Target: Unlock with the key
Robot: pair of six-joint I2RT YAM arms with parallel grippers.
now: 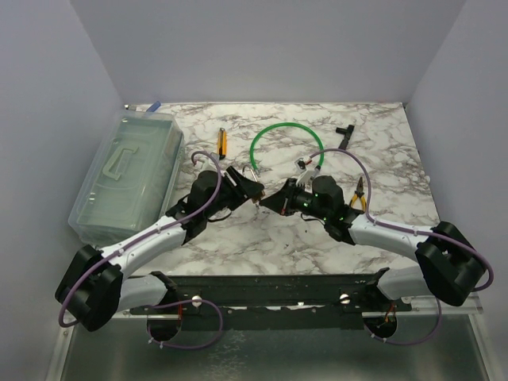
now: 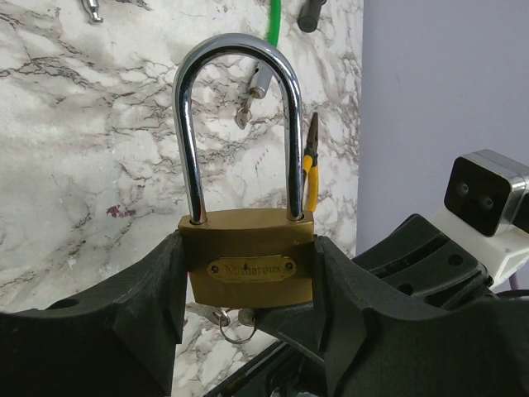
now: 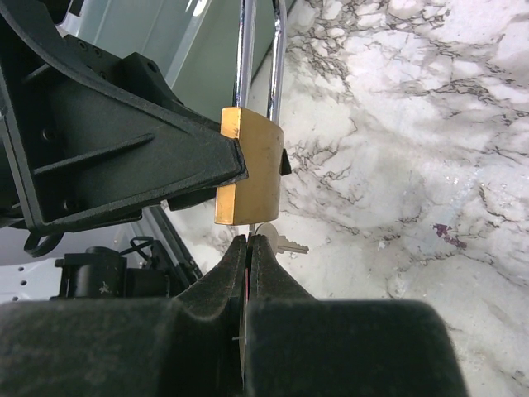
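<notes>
Top cam: high behind arm bases, looking down over whole table [image 1: 262, 238]. Left wrist: close, facing padlock [image 2: 248, 265] front. Right wrist: close, padlock edge-on. Wrist views share padlock, key [image 3: 264, 232].

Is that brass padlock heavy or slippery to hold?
Probably heavy for its size: the brass padlock looks solid metal. Likely rigid. Its polished shackle seems slippery, but the left end effector clamps the flat body sides.

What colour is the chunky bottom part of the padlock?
Golden brass on the padlock body; its loop is shiny silver. The left wrist view shows it best.
</notes>
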